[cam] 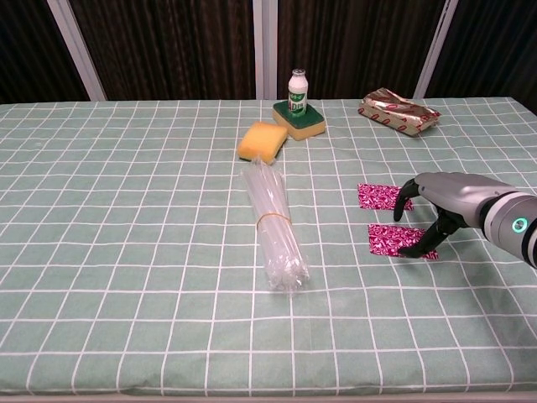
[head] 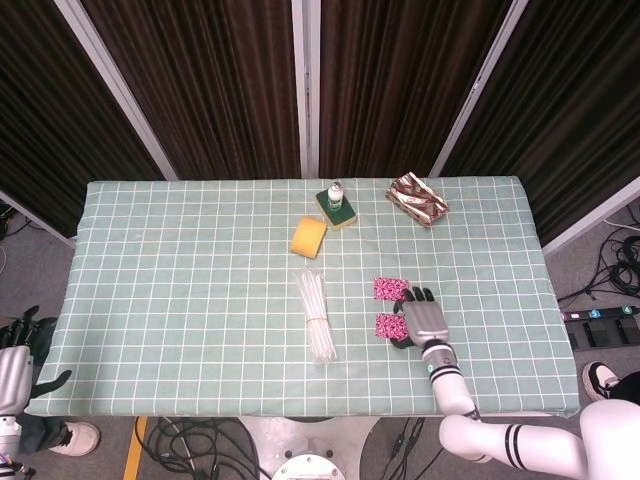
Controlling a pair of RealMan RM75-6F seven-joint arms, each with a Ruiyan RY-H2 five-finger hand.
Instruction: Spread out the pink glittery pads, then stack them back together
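Two patches of pink glittery pads show on the green checked cloth. The far pad (head: 390,289) (cam: 379,196) lies flat by itself. The near pad (head: 388,324) (cam: 388,238) lies flat, and the edges do not show how many layers it has. My right hand (head: 425,322) (cam: 449,197) arches over the near pad's right end; its thumb tip touches that pad while the other fingers are raised and point toward the far pad. My left hand (head: 18,355) hangs off the table's left front corner, holding nothing, with its fingers apart.
A bundle of clear straws (head: 316,315) (cam: 275,222) lies left of the pads. Behind are a yellow sponge (head: 308,236) (cam: 262,140), a green sponge with a small bottle (head: 337,205) (cam: 296,88) on it, and a shiny wrapped packet (head: 417,198) (cam: 398,110).
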